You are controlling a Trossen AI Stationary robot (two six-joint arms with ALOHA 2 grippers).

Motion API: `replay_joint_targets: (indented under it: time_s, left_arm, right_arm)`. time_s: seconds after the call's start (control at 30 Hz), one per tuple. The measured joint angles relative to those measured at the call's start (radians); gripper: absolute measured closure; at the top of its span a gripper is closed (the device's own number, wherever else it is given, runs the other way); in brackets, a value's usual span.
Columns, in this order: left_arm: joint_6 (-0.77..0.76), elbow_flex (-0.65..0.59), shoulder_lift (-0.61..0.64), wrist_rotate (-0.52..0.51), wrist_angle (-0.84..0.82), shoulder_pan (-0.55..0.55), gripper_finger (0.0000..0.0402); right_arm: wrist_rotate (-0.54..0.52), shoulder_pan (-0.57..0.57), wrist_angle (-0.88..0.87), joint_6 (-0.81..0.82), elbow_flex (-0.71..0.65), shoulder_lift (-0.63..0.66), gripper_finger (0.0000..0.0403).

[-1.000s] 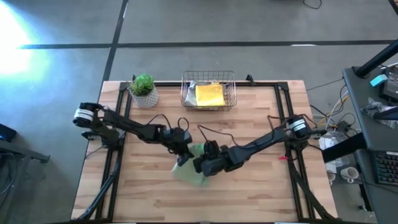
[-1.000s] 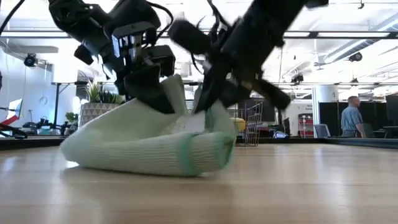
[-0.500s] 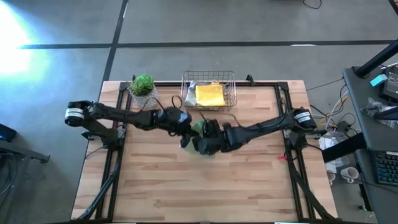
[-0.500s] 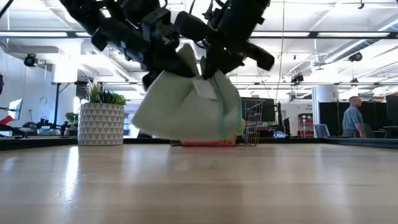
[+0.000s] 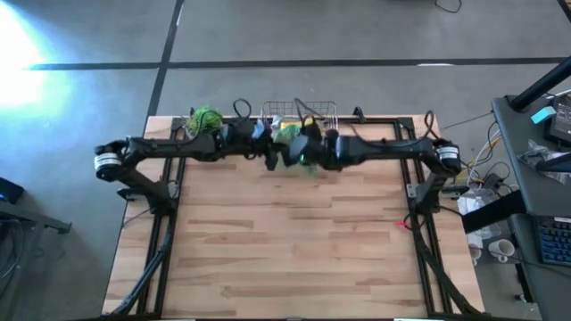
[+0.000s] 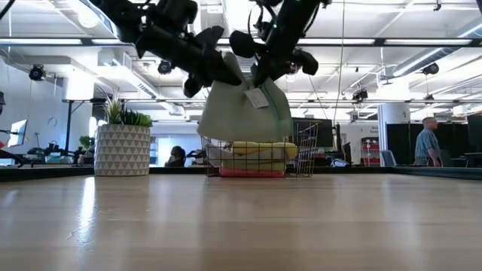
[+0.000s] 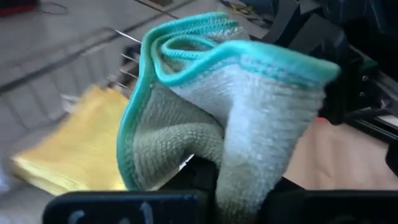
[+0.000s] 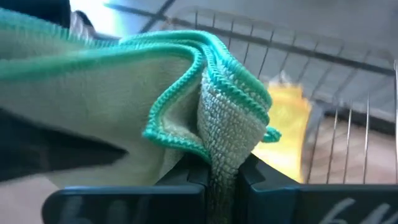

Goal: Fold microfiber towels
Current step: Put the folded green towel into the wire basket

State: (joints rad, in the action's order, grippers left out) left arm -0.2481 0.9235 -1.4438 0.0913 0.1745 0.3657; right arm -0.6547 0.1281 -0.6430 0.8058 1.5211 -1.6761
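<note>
A folded pale sage green towel (image 6: pixel 245 113) with teal hems hangs over the wire basket (image 6: pixel 305 154) at the table's far edge. My left gripper (image 6: pixel 224 73) and my right gripper (image 6: pixel 261 75) are both shut on its top, close together; from above they show as left (image 5: pixel 268 153) and right (image 5: pixel 300 155) with the sage towel (image 5: pixel 307 164) between them. In the basket a yellow towel (image 6: pixel 252 150) lies on a hot pink one (image 6: pixel 252 172). The yellow towel (image 7: pixel 68 155) also shows past the left fingers. My left gripper pinches the sage towel's folded top (image 7: pixel 205 158) between its two fingers, several layers with teal hems bunched above them. It comes from the table's left, slanting slightly down. The towel hangs below, clear of the table and above the basket. My right gripper pinches a bunched fold of the towel's top (image 8: pixel 219 158) between its two fingers, several layers with teal hems (image 8: pixel 205 71). It comes from the table's right, slanting down. The towel hangs slack below, lifted clear of the basket's contents.
A potted plant (image 5: pixel 203 120) in a white pot (image 6: pixel 123 149) stands at the far left, next to the basket. The wooden tabletop (image 5: pixel 285 241) stretches toward the near edge. A person (image 6: pixel 426 143) stands in the room beyond.
Both grippers have risen and gone toward the table's far edge, tipping closer to level. The sage towel, which lay partly on the table's middle, has been lifted clear and carried over the basket, where it hangs. Both grippers have stayed shut on it.
</note>
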Motion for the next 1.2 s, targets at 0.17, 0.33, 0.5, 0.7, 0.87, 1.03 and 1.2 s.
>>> replay_joint_targets:
  time_s: [0.17,0.33,0.5,0.7,0.87,1.03,1.2]
  left_arm:
    - [0.004,0.061,-0.051,-0.046,0.002,0.056,0.0394]
    - [0.018,0.121,-0.126,-0.052,0.001,0.111,0.0394]
    - [0.051,0.183,-0.196,-0.055,0.0,0.177,0.0394]
    - [0.047,0.204,-0.27,-0.057,0.001,0.228,0.0394]
    - [0.047,0.203,-0.357,-0.056,-0.002,0.253,0.0394]
    - [0.047,0.217,-0.4,-0.052,0.009,0.272,0.0394]
    - [0.047,0.221,-0.4,-0.051,0.015,0.289,0.0394]
  right_arm:
    - [0.076,0.112,0.131,-0.123,0.0,0.003,0.039]
    - [0.147,0.224,0.163,-0.184,0.0,-0.016,0.039]
    - [0.246,0.32,0.199,-0.241,0.0,-0.043,0.039]
    - [0.344,0.381,0.206,-0.257,0.0,-0.105,0.039]
    - [0.38,0.407,0.198,-0.28,0.0,-0.159,0.039]
    - [0.399,0.436,0.201,-0.309,0.0,-0.178,0.039]
    - [0.413,0.461,0.216,-0.356,0.0,-0.184,0.039]
